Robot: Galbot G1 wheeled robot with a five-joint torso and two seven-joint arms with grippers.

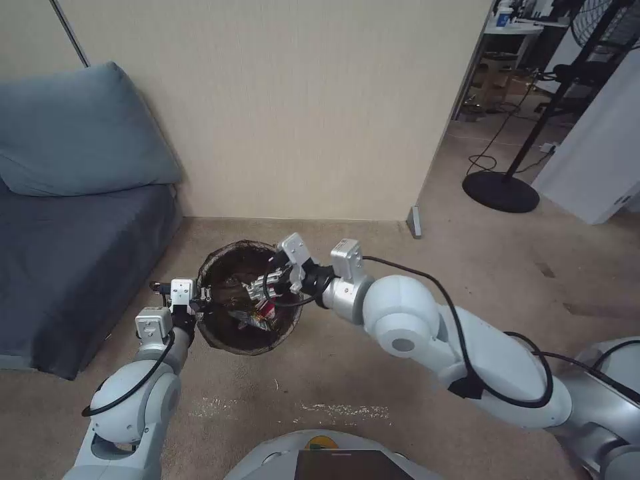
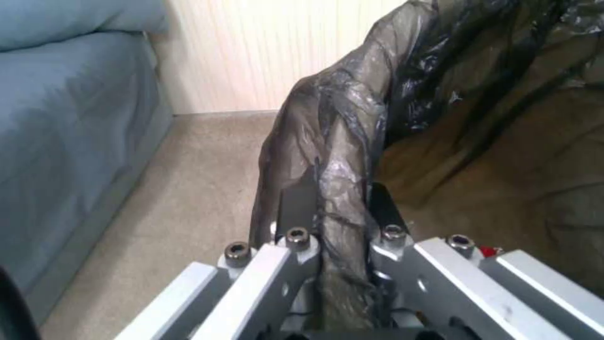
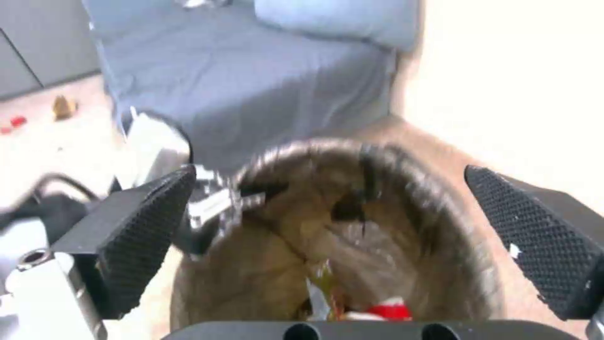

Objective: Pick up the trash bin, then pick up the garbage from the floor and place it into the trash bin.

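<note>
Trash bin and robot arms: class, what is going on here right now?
The robot's left hand is clamped on the rim of the bag-lined trash bin, holding it over the carpet beside the blue sofa. The right hand hangs open above the bin's mouth. Some garbage, including a red-and-white packet, already lies inside the bin.

Beige carpet floor (image 1: 347,373). Pale crumb streak (image 1: 340,410) lies on it near the robot base. Blue sofa (image 1: 67,267) stands on it at left, against far wall. Black round stand base (image 1: 500,192) rests far right.
</note>
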